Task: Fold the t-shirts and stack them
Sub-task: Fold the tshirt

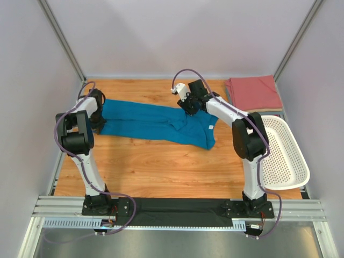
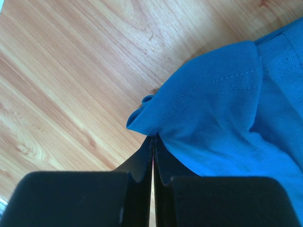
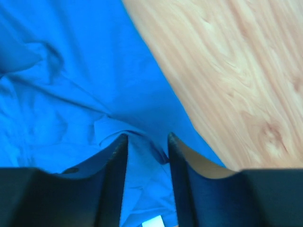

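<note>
The teal-blue t-shirt (image 1: 156,122) lies stretched in a long band across the wooden table, bunched at its right end. My left gripper (image 1: 100,119) is at the shirt's left end; in the left wrist view (image 2: 153,138) it is shut on the shirt's hem (image 2: 147,118). My right gripper (image 1: 188,107) is low over the shirt's far right part. In the right wrist view (image 3: 147,138) its jaws stand apart, straddling a raised fold of teal-blue cloth (image 3: 142,156). The salmon-red t-shirt (image 1: 253,92) lies folded at the back right corner. An edge of the grey-blue t-shirt shows beneath it.
A white perforated basket (image 1: 293,161) stands at the right edge of the table, next to the right arm. Grey walls enclose the table (image 1: 161,166) on the left, back and right. Bare wood lies in front of the shirt.
</note>
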You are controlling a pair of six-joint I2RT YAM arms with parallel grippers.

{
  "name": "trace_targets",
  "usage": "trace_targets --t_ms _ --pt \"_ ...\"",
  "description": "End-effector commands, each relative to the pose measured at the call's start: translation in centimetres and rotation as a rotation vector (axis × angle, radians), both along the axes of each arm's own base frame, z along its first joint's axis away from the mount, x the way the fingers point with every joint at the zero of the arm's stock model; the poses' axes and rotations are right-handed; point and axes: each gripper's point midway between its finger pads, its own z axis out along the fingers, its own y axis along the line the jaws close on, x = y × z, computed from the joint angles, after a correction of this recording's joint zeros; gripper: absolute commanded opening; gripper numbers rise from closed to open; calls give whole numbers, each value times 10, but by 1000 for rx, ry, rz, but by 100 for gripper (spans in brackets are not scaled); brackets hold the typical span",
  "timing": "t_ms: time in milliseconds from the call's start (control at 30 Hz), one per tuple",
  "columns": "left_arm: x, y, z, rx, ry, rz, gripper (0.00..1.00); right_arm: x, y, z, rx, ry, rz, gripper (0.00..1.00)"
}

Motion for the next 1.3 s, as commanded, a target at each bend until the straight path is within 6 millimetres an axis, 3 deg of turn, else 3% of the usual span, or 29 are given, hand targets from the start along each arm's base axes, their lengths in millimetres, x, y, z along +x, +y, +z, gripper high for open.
trace_targets --t_ms 0,67,133,200,267,300,367,533,633,667,833,967,1267 --pt "3 3 5 11 10 -11 0 26 -13 47 63 -81 -250 43" --pt "5 -1 2 -12 8 -14 0 11 -29 61 101 -17 -427 54" --pt "5 -5 -1 -34 14 -24 0 -8 -41 74 184 62 -606 55" --pt "5 -5 -1 -37 24 -27 0 -39 -49 59 222 210 -690 55" --pt "4 -6 1 -41 21 -35 0 -58 -50 68 294 263 -763 57" --pt "6 -6 3 -42 12 -37 0 -72 -55 53 272 301 -786 61" --pt "10 -8 7 -53 -7 -41 0 -85 -66 52 266 308 -858 64" --pt "14 -10 11 -68 -8 -53 0 -121 -82 22 296 417 -993 58" --pt "15 -12 10 -74 -12 -66 0 -128 -85 17 365 428 -1068 55" --pt "15 -11 8 -77 -8 -63 0 -135 -91 7 350 430 -1099 54" --pt "14 -11 4 -78 8 -71 0 -136 -84 2 349 404 -986 51" --pt "16 -10 8 -69 2 -74 0 -156 -74 -6 314 410 -836 53" --pt "16 -7 7 -59 13 -70 0 -168 -63 -23 347 447 -758 51"
